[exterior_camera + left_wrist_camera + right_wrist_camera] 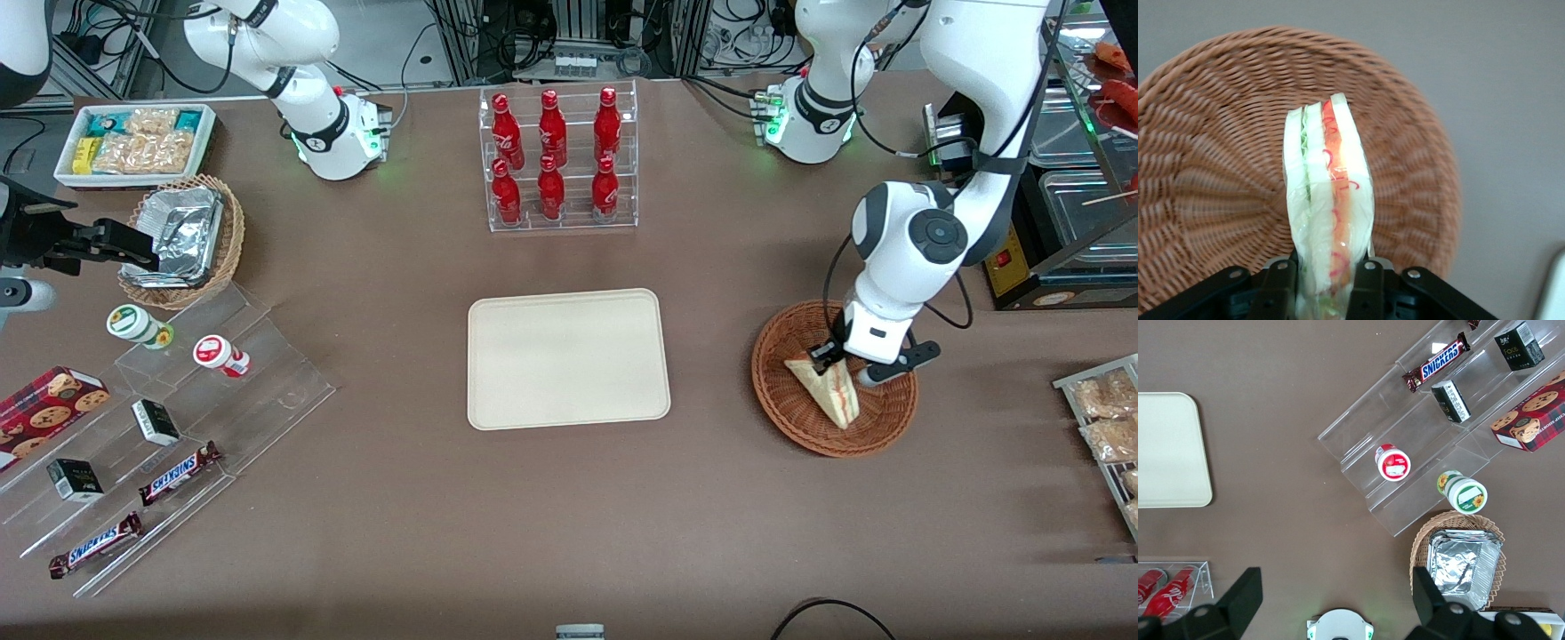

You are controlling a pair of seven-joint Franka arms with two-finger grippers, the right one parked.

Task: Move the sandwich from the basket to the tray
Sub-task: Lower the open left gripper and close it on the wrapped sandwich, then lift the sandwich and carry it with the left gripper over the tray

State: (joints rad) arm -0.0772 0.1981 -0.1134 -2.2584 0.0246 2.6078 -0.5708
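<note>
Sandwich (1330, 200) between gripper (1325, 283) fingers (1279, 283), over basket (1211, 173)

Sandwich (1330, 213) clamped between the gripper (1326, 283) fingers (1279, 283), above the wicker basket (1218, 167).

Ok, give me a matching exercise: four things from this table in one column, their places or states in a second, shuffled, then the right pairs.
Things:
1. sandwich
2. tray
3. gripper
4. red bottles

Places or states:
A. standing in a clear tiered rack
B. lying bare on the table, between the rack and the front camera
C. above the basket, fingers shut on the wedge
D. pinched on both sides, over the wicker

Pairs: 1-D, 2-B, 3-C, 4-A
</note>
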